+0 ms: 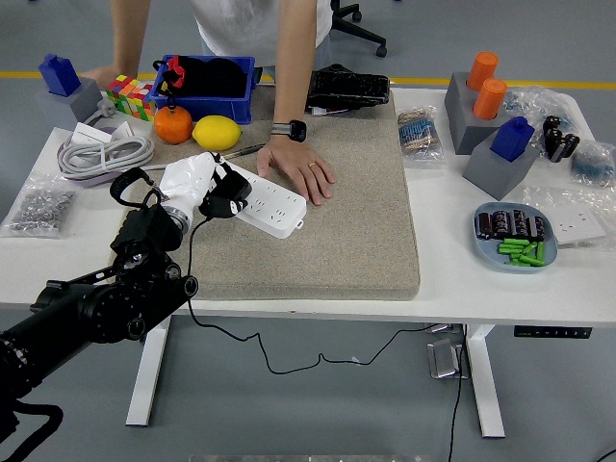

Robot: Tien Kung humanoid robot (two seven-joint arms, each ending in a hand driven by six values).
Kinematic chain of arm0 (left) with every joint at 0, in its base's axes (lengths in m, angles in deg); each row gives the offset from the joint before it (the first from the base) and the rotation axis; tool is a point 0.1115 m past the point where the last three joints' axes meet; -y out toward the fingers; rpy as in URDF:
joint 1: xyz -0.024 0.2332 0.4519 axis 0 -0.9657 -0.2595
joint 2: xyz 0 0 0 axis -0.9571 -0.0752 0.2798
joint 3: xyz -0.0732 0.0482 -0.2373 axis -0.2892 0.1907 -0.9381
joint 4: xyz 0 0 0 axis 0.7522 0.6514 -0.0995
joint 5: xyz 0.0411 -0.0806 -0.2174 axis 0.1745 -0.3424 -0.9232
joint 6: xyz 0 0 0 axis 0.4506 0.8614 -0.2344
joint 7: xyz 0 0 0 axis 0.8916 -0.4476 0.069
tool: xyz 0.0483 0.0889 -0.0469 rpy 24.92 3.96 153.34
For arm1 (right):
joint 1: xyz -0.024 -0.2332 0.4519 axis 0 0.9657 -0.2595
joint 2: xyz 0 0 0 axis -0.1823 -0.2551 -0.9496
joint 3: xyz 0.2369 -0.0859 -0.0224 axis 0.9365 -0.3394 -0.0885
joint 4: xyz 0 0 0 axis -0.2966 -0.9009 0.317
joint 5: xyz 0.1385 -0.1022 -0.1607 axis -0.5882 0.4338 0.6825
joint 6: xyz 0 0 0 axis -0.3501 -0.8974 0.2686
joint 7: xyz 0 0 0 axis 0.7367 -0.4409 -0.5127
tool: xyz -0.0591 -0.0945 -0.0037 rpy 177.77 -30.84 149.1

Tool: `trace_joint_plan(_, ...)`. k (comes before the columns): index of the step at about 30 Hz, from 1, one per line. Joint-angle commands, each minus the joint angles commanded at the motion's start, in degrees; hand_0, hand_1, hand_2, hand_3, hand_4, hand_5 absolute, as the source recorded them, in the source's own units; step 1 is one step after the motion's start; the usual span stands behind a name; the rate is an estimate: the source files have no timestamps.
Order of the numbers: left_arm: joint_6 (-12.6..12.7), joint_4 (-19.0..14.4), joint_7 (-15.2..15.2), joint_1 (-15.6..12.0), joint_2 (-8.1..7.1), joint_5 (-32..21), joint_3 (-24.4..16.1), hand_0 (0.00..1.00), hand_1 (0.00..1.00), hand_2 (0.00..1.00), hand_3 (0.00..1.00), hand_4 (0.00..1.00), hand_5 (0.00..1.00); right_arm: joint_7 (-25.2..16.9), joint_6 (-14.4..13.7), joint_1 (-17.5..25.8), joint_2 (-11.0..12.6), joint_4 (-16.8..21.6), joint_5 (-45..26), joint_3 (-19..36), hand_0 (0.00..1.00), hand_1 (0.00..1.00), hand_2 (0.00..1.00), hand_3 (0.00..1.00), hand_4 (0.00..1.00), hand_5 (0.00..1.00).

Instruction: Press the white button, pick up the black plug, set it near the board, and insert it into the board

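One white rectangular power strip lies on the beige felt mat, a person's hand resting at its far end. One black plug sits at its near end, gripped in my white-gloved left hand.

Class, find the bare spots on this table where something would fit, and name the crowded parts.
Free: the mat right of the power strip and the person's hand; also the table between mat and blue dish. Crowded: the far left around the orange, and the far right corner.
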Motion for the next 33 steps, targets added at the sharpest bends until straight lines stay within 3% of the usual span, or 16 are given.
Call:
trace_joint_plan(24,0.44,1.97,1.42,0.12,0.62,-0.82,0.4,0.264,0.343,0.377,0.578,0.637,0.002,0.04,0.09,-0.01,-0.13,0.09,0.03,0.37,0.619,0.551,0.55,0.588,0.663,0.356)
trace_joint_plan(25,0.4,1.99,1.62,0.12,0.6,-1.09,0.37,0.269,0.452,0.459,0.574,0.92,0.002,0.04,0.09,0.0,-0.13,0.09,0.03,0.36,0.619,0.551,0.55,0.588,0.663,0.356)
trace_joint_plan(30,0.07,2.03,2.16,0.25,0.54,-1.65,0.0,0.269,0.452,0.459,0.574,0.92,0.002,0.07,0.1,0.01,-0.16,0.07,0.06,0.4,0.619,0.551,0.55,0.588,0.663,0.356)
trace_joint_plan(31,0.04,1.98,2.24,0.28,0.52,-1.71,-0.03,0.515,0.588,0.533,0.65,0.998,0.165,0.08,0.1,0.01,-0.18,0.06,0.08,0.45,0.619,0.551,0.549,0.588,0.663,0.356)
trace_joint_plan(33,0.01,1.88,2.26,0.31,0.52,-1.69,-0.12,0.515,0.588,0.533,0.65,0.998,0.165,0.07,0.1,0.01,-0.19,0.07,0.05,0.45,0.619,0.551,0.549,0.588,0.663,0.356)
